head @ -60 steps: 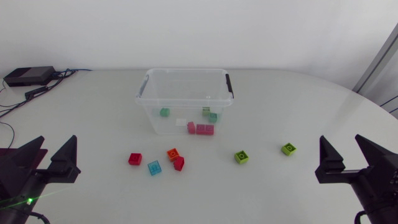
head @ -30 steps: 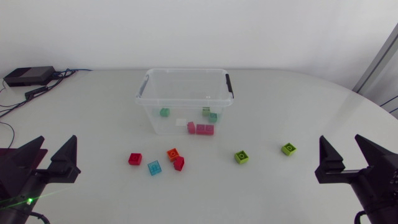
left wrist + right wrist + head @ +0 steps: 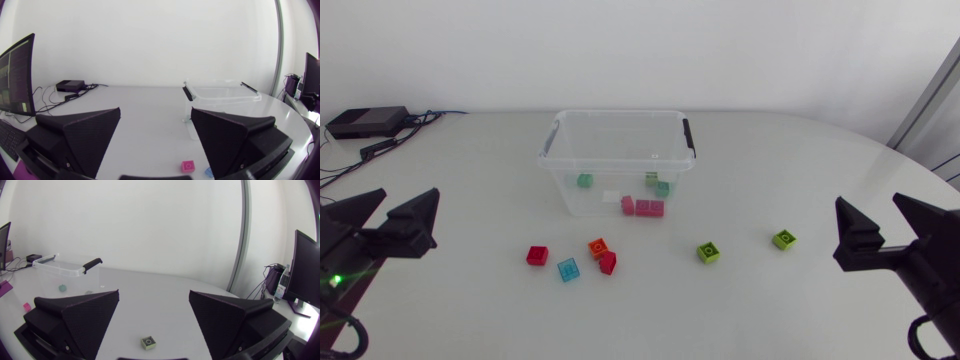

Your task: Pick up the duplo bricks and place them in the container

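A clear plastic container [image 3: 618, 160] stands at the table's middle back with several bricks inside. In front of it lie a red brick [image 3: 537, 255], a light blue brick [image 3: 568, 269], an orange brick [image 3: 598, 246] and another red brick [image 3: 608, 262]. Two lime bricks [image 3: 708, 252] [image 3: 784, 239] lie further right. My left gripper [image 3: 395, 218] is open and empty at the left edge; its wrist view shows the container [image 3: 220, 97] and the red brick [image 3: 188, 166] ahead. My right gripper [image 3: 872, 215] is open and empty at the right edge, with a lime brick [image 3: 148, 342] just ahead of it.
A black box [image 3: 365, 122] with cables sits at the table's far left corner. The container has black handle clips [image 3: 690, 135] on its sides. Bare tabletop separates each gripper from the bricks.
My left gripper has shifted up in the head view. My right gripper has risen slightly. The bricks have not moved.
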